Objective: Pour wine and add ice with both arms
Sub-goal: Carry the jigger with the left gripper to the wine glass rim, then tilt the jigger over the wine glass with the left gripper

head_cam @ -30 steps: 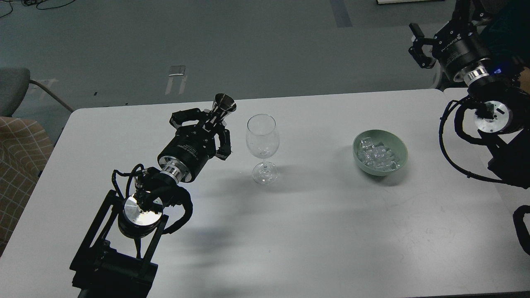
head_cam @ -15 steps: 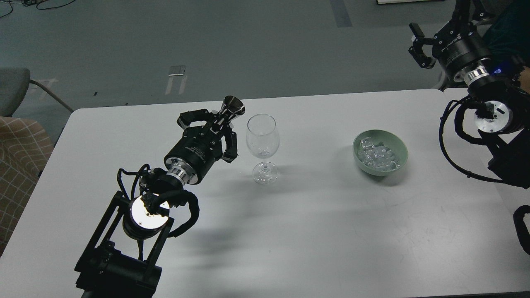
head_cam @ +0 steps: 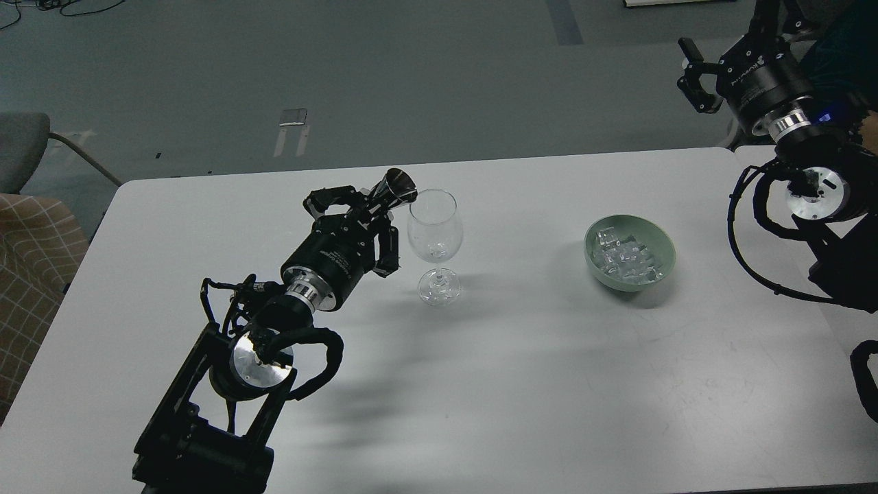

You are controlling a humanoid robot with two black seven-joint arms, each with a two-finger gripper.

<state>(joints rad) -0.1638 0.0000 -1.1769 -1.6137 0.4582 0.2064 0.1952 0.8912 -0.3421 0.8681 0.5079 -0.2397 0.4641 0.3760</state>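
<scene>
Where the ice lies, it is a pile of clear cubes inside a pale green bowl on the white worktop, well right of the upright empty wine glass. Left fingers are closed on a small dark metal cup, tilted with its mouth at the glass rim. Right fingers hang spread and empty beyond the worktop's far corner. White lettering on both grippers is too small to read.

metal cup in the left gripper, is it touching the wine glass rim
Cannot tell. In the head view the metal cup overlaps the wine glass rim edge, showing neither gap nor contact plainly.
</scene>
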